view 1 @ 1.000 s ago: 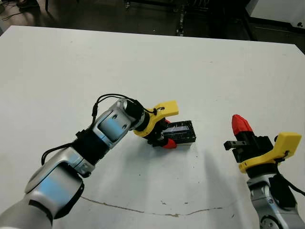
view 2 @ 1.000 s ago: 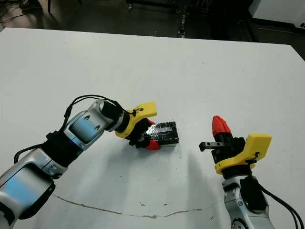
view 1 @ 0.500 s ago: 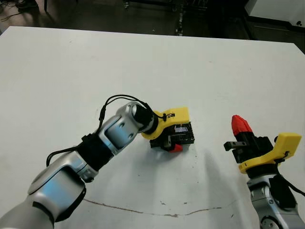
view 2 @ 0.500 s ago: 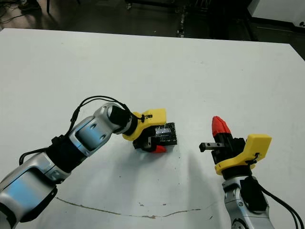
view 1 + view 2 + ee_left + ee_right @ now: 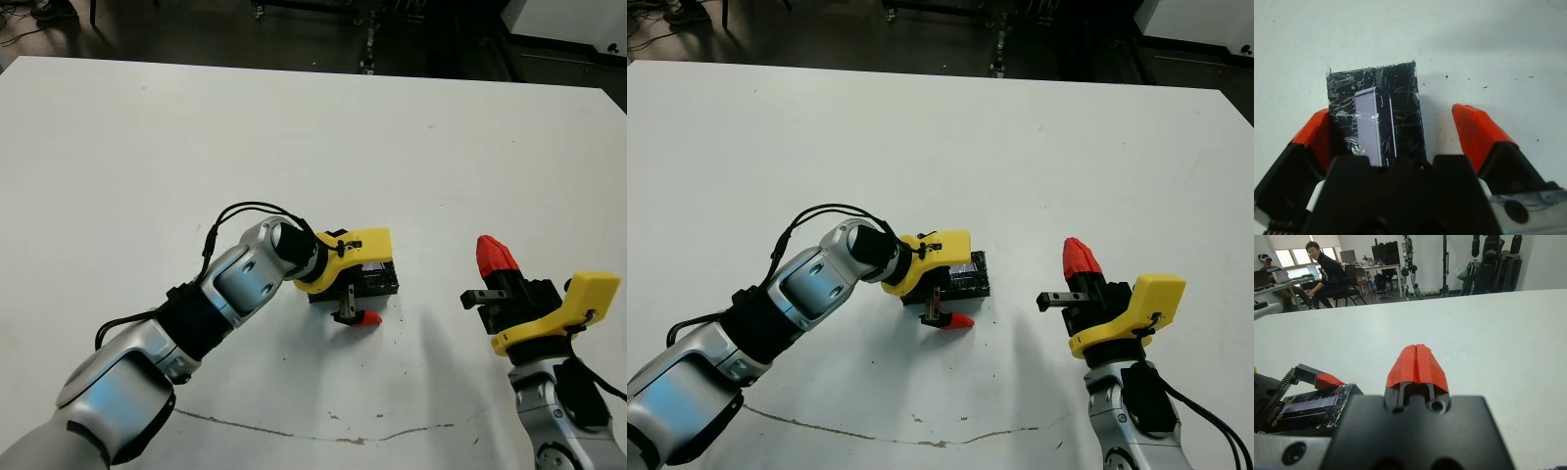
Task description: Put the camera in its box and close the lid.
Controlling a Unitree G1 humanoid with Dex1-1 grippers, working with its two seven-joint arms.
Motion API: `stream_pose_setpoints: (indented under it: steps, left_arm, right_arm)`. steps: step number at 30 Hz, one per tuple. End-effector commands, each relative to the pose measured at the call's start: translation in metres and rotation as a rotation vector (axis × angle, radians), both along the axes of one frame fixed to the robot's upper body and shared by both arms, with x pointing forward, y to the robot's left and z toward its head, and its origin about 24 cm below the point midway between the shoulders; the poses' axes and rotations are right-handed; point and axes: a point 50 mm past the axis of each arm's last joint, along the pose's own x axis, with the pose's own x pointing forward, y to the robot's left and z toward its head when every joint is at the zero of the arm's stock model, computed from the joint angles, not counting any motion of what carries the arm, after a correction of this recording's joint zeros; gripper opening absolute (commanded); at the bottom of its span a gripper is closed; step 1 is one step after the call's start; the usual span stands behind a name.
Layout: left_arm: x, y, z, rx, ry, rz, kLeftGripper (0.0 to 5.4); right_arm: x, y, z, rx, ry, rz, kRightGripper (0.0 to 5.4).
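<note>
My left gripper is spread wide over the glossy, wrinkly black lid lying mid-table, one red fingertip alongside it, while my right gripper is pinched closed, empty.

Left gripper swung over lid; jaws now straddling it.

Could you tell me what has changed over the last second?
The left pincer has swung rightward over the lid and now straddles it, fingers open, one red tip against its side. The lid has barely moved. The right pincer stays shut and parked to the right.
</note>
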Motion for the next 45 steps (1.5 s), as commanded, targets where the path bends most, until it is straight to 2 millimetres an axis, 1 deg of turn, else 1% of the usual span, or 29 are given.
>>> stream_pose_setpoints:
  steps: [1,4,11,17,23,30,34,42,45]
  left_arm:
    - [-0.016,-0.003,-0.036,0.043,0.107,-0.009,5.37]
    - [-0.014,-0.004,-0.036,0.032,0.078,-0.013,5.37]
    - [-0.010,-0.009,-0.039,0.005,0.082,0.004,5.37]
    - [-0.013,-0.018,-0.050,0.004,0.042,0.025,5.37]
    - [-0.015,-0.030,-0.054,0.048,0.013,-0.001,5.37]
    - [-0.018,-0.037,-0.061,0.059,0.017,-0.015,5.37]
    - [-0.013,-0.029,-0.062,0.055,0.007,0.002,5.37]
    - [-0.011,0.004,-0.080,0.027,0.052,0.075,5.37]
    - [-0.011,0.013,-0.078,-0.014,0.078,0.094,5.37]
  right_arm:
    - [0.001,-0.003,-0.001,-0.007,0.019,-0.005,0.00]
    - [0.001,-0.003,-0.001,-0.010,0.017,-0.003,0.00]
    - [0.000,-0.003,-0.002,-0.015,0.022,-0.005,0.00]
    - [-0.001,-0.003,-0.001,-0.014,0.018,0.000,0.00]
    - [-0.002,-0.003,0.000,-0.027,0.015,-0.001,0.00]
    - [-0.002,-0.004,0.001,-0.027,0.015,0.003,0.00]
    - [-0.002,-0.004,0.000,-0.024,0.018,-0.003,0.00]
    - [-0.003,-0.004,0.000,-0.016,0.020,-0.004,0.00]
    - [-0.002,-0.004,0.000,-0.016,0.021,-0.004,0.00]
